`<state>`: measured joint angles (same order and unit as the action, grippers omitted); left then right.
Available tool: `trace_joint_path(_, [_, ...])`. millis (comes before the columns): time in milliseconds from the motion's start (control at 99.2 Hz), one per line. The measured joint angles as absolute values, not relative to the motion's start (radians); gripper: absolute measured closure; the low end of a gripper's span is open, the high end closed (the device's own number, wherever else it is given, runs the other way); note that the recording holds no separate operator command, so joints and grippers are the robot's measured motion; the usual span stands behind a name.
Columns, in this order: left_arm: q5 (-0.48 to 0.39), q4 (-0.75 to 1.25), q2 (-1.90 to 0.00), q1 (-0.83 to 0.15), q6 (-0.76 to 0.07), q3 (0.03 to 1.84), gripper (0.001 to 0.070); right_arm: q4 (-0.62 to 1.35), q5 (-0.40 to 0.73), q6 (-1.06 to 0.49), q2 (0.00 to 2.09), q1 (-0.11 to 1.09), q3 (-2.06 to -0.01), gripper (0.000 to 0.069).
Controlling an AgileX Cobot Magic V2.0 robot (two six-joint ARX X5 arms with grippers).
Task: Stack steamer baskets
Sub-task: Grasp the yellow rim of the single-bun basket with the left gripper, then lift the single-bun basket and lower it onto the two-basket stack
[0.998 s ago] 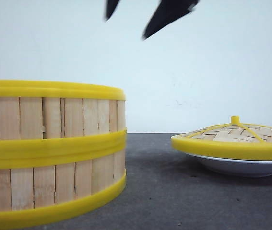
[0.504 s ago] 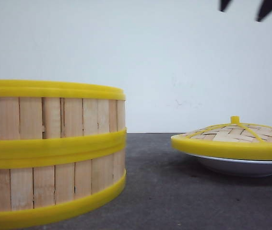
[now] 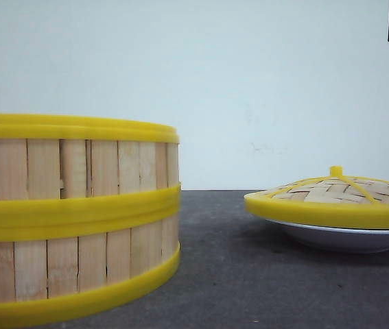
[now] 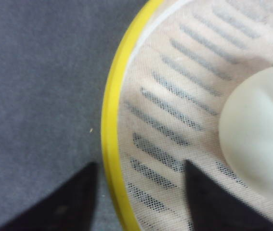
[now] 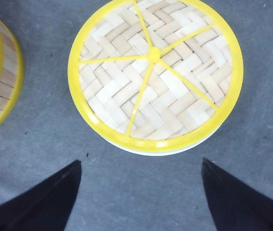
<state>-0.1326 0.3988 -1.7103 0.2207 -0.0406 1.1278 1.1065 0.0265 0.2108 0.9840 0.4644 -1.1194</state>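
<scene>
Left end effector point(image 4: 138, 202) straddling a steamer basket rim; right end effector point(image 5: 141, 192) hanging open over the lid.

In the left wrist view the left fingers are sitting apart, one either side of the yellow rim of a basket point(image 4: 108, 120) holding a pale bun point(image 4: 259, 139), gripping nothing, so this arm is looking nearer. The right one is gaping wide and empty, with the woven lid point(image 5: 155, 72) on its white plate point(image 3: 338, 238) filling the upper middle of its frame. Two stacked baskets point(image 3: 71, 219) are occupying the lower left of the front view on the tabletop point(image 3: 249, 288) (their left part cut off); a third is not identifiable.
</scene>
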Motion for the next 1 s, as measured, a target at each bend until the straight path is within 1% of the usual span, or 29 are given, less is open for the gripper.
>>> trace_joint_path(60, [-0.127, 0.398, -1.71, 0.224, -0.041, 1.128, 0.0571, 1.106, 0.027, 0.214, 0.984, 0.464, -1.119, 0.02])
trace_joint_path(111, [-0.119, 0.392, -1.71, 0.226, -0.048, 1.128, 0.0623, 1.106, 0.027, 0.215, 0.984, 0.464, -1.119, 0.02])
trace_joint_path(161, [-0.113, 0.384, -1.71, 0.226, -0.05, 1.128, 0.0653, 1.106, 0.027, 0.217, 0.984, 0.464, -1.119, 0.02])
trace_joint_path(222, [-0.11, 0.377, -1.71, 0.224, -0.047, 1.129, 0.0673, 1.106, 0.027, 0.218, 0.984, 0.464, -1.119, 0.02])
trace_joint_path(474, [-0.108, 0.385, -1.714, 0.222, -0.046, 1.147, 0.0681, 1.118, 0.027, 0.226, 0.984, 0.464, -1.119, 0.02])
trace_joint_path(565, [-0.109, 0.407, -1.717, 0.222, -0.044, 1.19, 0.0682, 1.118, 0.027, 0.226, 0.984, 0.464, -1.119, 0.02])
trace_joint_path(726, [-0.115, 0.511, -1.717, 0.222, -0.037, 1.314, 0.0682, 1.118, 0.027, 0.226, 0.984, 0.464, -1.119, 0.02])
trace_joint_path(887, [-0.17, 0.61, -1.717, 0.222, -0.037, 1.464, 0.0682, 1.114, 0.027, 0.226, 0.984, 0.465, -1.119, 0.02])
trace_joint_path(998, [-0.239, 0.694, -1.717, 0.221, -0.036, 1.56, 0.0682, 1.107, 0.027, 0.226, 0.984, 0.465, -1.119, 0.02])
